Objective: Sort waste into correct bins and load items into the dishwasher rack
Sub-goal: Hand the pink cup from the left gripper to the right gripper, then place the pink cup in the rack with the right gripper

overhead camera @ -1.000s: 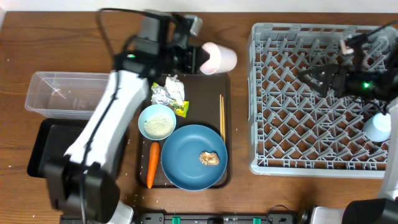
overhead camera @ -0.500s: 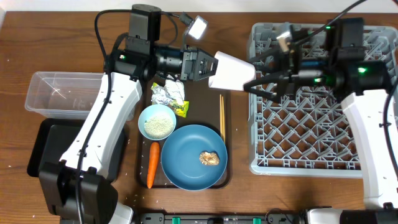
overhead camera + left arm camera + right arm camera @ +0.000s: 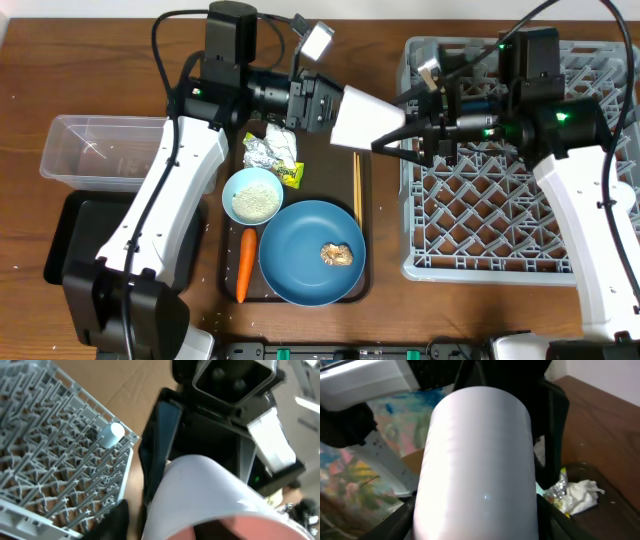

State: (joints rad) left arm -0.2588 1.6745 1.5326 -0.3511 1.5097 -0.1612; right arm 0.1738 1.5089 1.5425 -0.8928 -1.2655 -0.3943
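- The left gripper [image 3: 322, 104] is letting go of the pale-pink cup [image 3: 365, 117], which sticks out sideways ahead of its fingers, in mid-air.
- The right gripper [image 3: 390, 125] has its fingers straddling the cup's far end. I cannot tell if they touch it.
- The cup is probably light, rigid and slippery, so grip across the wall near the free end.

Overhead top-down, both wrist views close on pale-pink cup [image 3: 362, 117]

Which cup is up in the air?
The pale-pink cup, in mid-air, with the right tool at its far end; I cannot tell if they touch. The light-blue cup sits in the grey rack.
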